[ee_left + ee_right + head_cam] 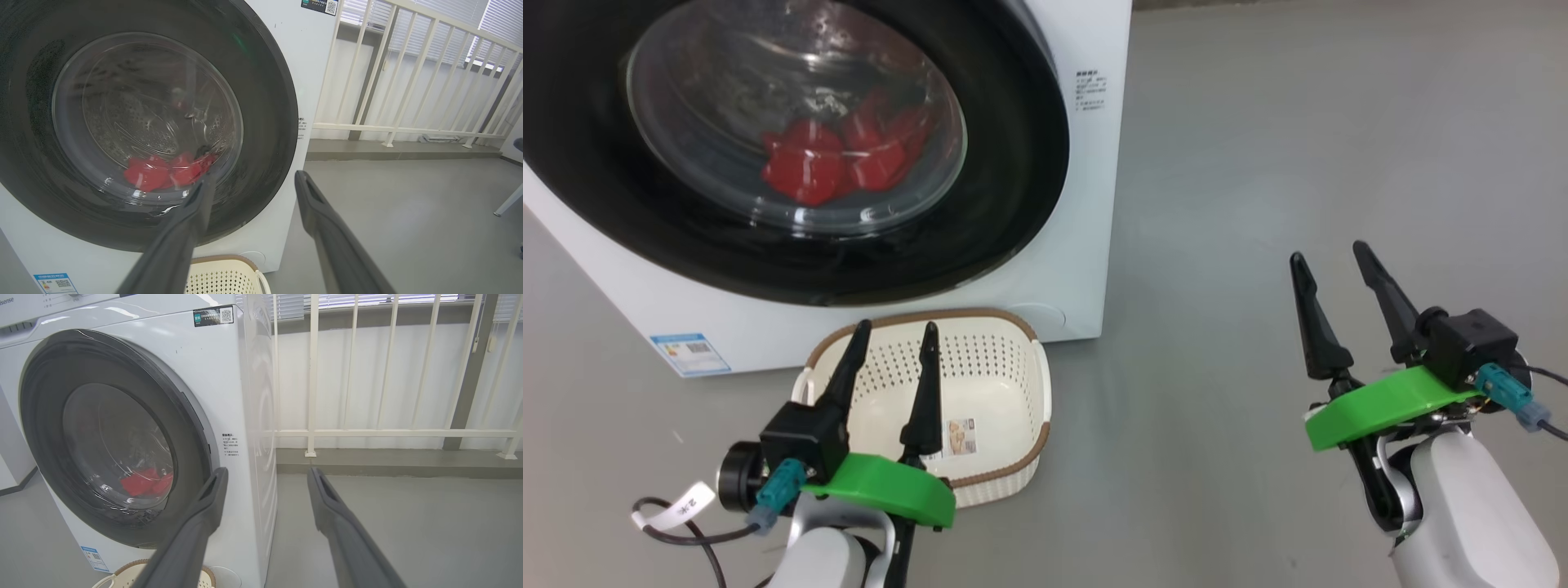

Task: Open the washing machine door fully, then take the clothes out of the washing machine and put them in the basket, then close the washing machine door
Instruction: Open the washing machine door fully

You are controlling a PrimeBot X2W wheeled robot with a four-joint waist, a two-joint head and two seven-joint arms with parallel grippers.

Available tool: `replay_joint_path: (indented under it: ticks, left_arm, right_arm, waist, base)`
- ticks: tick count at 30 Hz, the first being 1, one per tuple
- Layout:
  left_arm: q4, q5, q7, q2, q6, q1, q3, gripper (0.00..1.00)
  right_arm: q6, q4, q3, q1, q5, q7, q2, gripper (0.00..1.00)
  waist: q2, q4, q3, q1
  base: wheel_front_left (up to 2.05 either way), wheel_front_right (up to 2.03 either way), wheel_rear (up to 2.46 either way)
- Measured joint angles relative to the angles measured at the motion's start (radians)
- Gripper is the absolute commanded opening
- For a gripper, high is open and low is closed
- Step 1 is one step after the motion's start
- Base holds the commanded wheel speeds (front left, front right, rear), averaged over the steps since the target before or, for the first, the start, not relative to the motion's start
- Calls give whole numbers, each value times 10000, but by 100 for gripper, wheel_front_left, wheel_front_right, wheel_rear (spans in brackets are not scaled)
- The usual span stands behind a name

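The washer (1086, 204) takes up the head view from 9 to 12 o'clock, a white box standing on the grey floor (1298, 122). Its door (1013, 204) lies shut against the front, the black rim all round the clear glass. Through that glass the clothes (841, 159) show as a red heap low in the steel drum, toward 6 o'clock of the door. A blue label (690, 353) sits on the washer front at about 7 o'clock of the door. The basket (1013, 359) stands on the floor just beside the washer's lower front, at 6 o'clock of the door, upright, with a paper label (961, 437) on its bottom. The left gripper (896, 327) shows at 7 o'clock of the head view, its fingers spread apart and pointing toward the door, overlapping the basket's near side. The right gripper (1328, 251) is at 4 o'clock, well apart from washer and basket, over bare floor, its fingers also spread. A white railing (408, 81) runs behind the washer at 2 o'clock in the left wrist view.
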Motion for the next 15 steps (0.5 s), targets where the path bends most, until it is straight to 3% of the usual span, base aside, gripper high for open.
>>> replay_joint_path:
  ticks: [3, 4, 6, 7, 8, 9, 15]
  left_arm:
    - [-178, 17, 0, 6, 4, -55, 0, 100]
    - [-230, 52, 0, 6, 12, -102, 0, 100]
    - [-343, 82, 0, 10, 17, -212, -6, 100]
    - [-410, 86, -2, 12, 48, -240, -23, 100]
    - [-472, 86, -2, 13, 104, -260, -52, 100]
    - [-535, 98, -2, 13, 121, -291, -75, 100]
    - [-1032, 274, -31, 17, 284, -480, -199, 100]
  right_arm:
    - [0, -10, -6, -216, 244, -46, -8, 98]
    - [0, -25, -6, -288, 326, -46, -15, 87]
    - [0, -23, -6, -474, 449, -46, -17, 44]
    - [0, -12, -4, -591, 539, -46, -19, 33]
    - [0, -4, -6, -696, 648, -46, -21, 9]
    - [0, 25, 0, -817, 700, -46, -23, 0]
    - [0, 167, 29, -1549, 1252, -46, -40, 0]
  waist:
    - [0, 60, 247, 0]
    - [0, 82, 331, 0]
    - [0, 130, 498, 0]
    - [0, 157, 584, 0]
    - [0, 186, 667, -1]
    - [0, 217, 750, -1]
    - [0, 427, 1285, 0]
  base:
    - [0, 0, 0]
    - [0, 0, 0]
    - [0, 0, 0]
    - [0, 0, 0]
    - [0, 0, 0]
    - [0, 0, 0]
    - [0, 0, 0]
